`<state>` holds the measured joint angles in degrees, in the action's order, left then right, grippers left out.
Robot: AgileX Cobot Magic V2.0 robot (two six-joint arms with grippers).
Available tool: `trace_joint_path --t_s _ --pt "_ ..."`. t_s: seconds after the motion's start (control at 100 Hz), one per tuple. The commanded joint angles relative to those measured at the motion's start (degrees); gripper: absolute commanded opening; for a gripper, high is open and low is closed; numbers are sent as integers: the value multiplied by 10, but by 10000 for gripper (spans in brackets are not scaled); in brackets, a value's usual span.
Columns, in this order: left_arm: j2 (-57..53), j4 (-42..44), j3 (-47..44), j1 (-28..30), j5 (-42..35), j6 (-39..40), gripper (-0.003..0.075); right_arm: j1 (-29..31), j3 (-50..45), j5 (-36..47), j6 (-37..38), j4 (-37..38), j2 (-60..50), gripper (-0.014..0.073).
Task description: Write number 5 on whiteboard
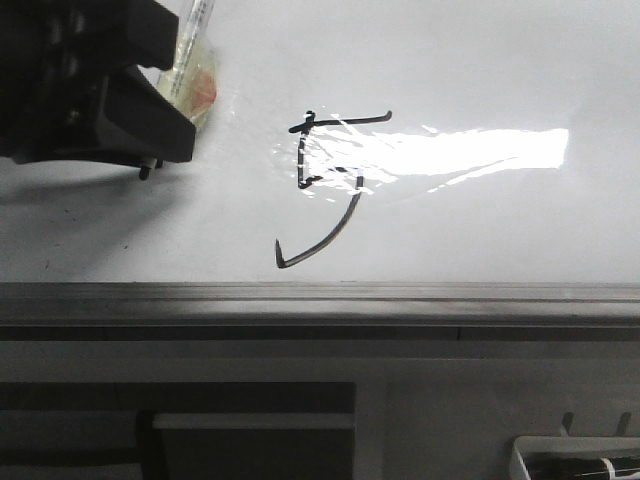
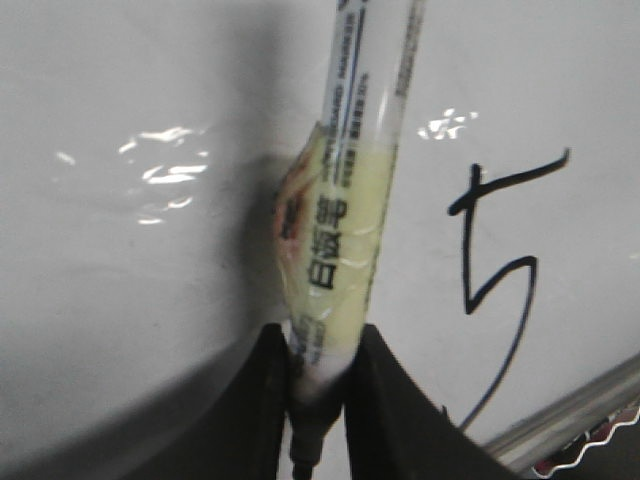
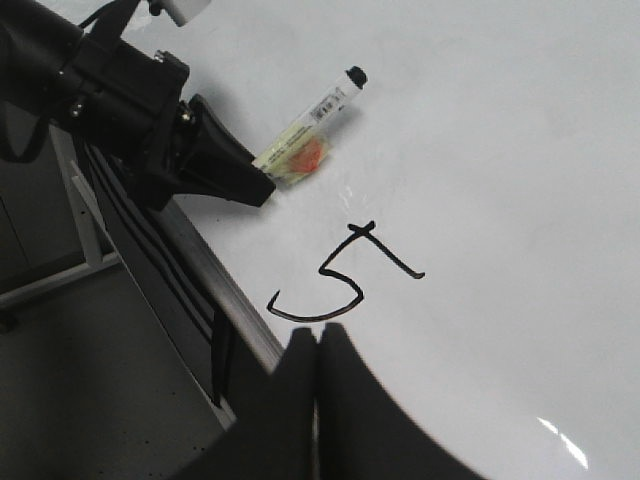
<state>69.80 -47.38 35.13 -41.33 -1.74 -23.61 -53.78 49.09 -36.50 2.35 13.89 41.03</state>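
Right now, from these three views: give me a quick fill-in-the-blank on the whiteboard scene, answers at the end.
1. The marker is clamped in the ____ gripper.
2. The figure drawn on the whiteboard is the number ____.
3. The right gripper holds nothing and its fingers are ____.
4. In the front view, the marker sits to the ____ of the number 5.

Missing words: left; 5; shut; left

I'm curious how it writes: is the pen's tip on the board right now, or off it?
Off. In the right wrist view the marker held by the left gripper lies low, tip away from the number 5 on the whiteboard.
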Motion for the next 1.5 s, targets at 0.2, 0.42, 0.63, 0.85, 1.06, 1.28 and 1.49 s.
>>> trace_joint_path --t_s 0.2,0.42,0.63,0.85,1.06,1.28,1.49 --pt "46 -26 14 0 -85 7 -21 3 14 35 4 7 -4 -61" --pt "57 -27 14 0 -97 7 -20 3 14 26 3 6 -4 -61" --pt "57 -31 14 0 -96 7 70 3 14 24 3 6 -4 -61" --pt "57 -32 14 0 -96 7 293 3 14 24 3 5 -4 -61" --pt "57 -32 14 0 -98 7 328 3 14 24 3 3 -4 -61" --pt "12 -28 27 0 -82 7 630 3 12 35 5 7 -19 -59" --pt "-172 88 25 -3 -29 4 550 3 -66 36 113 132 -126 -60"
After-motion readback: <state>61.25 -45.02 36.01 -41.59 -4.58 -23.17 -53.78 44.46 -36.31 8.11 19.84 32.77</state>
